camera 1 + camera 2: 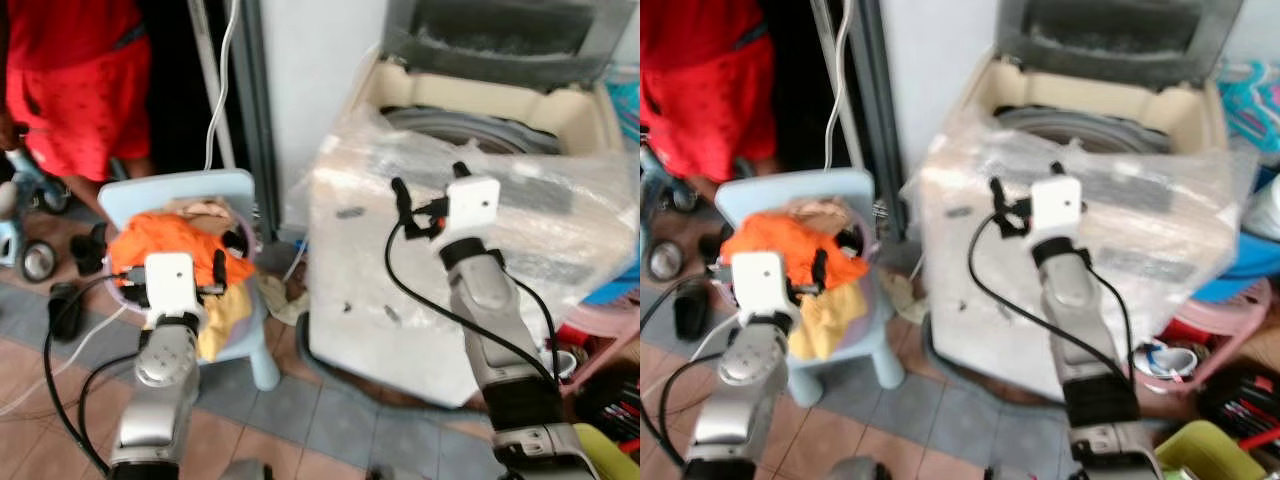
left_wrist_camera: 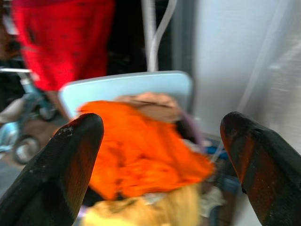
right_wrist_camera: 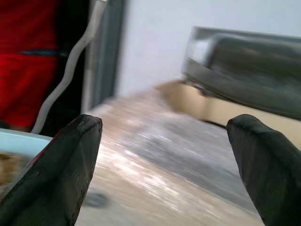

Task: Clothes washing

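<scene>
Heaped on a pale blue plastic chair (image 1: 150, 195), an orange garment (image 1: 165, 240) tops a small pile of laundry, with a tan piece (image 2: 150, 104) behind it and a yellow cloth (image 1: 228, 310) spilling over the seat's front edge. The left gripper (image 2: 162, 155) is held just before this pile with its two black fingers spread wide and nothing between them; the orange garment lies straight ahead of the gap.

To that gripper's right stands a top-loading washing machine (image 1: 400, 290), its lid (image 1: 500, 35) raised and its body wrapped in clear plastic sheeting (image 1: 560, 210). The right gripper (image 3: 164, 165) is raised in front of the machine's upper front, fingers likewise spread apart and empty, pointing toward the open top.

Beyond the chair, a person in red clothing (image 1: 80, 80) stands at a dark doorway, beside a white hose (image 1: 222, 70) running down the wall. A child's wheeled toy (image 1: 25, 235) sits far to the left gripper's left, and a pink basket (image 1: 600, 350) rests on the tiled floor (image 1: 300, 420) to the right of the machine.
</scene>
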Robot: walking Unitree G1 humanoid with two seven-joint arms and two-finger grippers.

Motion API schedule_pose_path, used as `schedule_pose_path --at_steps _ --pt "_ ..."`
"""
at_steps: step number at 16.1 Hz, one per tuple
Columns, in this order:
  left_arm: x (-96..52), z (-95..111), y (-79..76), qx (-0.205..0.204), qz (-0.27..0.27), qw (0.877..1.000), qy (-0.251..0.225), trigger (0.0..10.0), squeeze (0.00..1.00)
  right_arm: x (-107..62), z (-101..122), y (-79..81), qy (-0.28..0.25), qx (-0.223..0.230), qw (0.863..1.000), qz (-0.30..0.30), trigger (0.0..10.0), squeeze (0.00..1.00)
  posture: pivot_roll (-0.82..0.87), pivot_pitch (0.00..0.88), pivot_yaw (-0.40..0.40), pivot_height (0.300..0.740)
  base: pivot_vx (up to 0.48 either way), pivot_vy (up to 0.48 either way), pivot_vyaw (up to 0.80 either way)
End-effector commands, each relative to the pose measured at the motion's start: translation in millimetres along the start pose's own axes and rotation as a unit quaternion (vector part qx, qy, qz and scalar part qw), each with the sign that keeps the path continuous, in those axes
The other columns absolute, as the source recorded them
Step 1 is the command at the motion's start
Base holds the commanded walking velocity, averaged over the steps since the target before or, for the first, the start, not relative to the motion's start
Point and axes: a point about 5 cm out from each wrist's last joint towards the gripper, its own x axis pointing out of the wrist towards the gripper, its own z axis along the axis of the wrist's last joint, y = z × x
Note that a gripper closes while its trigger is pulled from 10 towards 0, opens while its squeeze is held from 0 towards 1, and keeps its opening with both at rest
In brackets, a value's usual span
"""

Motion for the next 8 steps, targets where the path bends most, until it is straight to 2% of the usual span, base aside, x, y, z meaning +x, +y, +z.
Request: schedule_pose_path --at_steps 1,5,8 --pt "-0.9 1.6 1.1 0.005 0.002 1.0 -0.003 10.0 0.0 1.5 5.3 0.7 -0.005 -0.005 1.0 0.004 10.0 1.0 -0.01 0.033 0.038 0.74 0.0 0.0 0.8" --pt "-1.2 -0.8 9.0 0.004 0.013 1.0 0.003 10.0 0.0 1.7 6.1 2.7 -0.005 -0.001 1.0 0.008 10.0 1.0 -0.02 0.036 0.038 0.74 0.0 0.0 0.8" --pt "-1.1 -0.6 9.1 0.004 0.013 1.0 0.002 10.0 0.0 1.9 6.0 3.1 -0.004 0.001 1.0 0.012 10.0 1.0 -0.01 0.036 0.036 0.74 0.0 0.0 0.8"
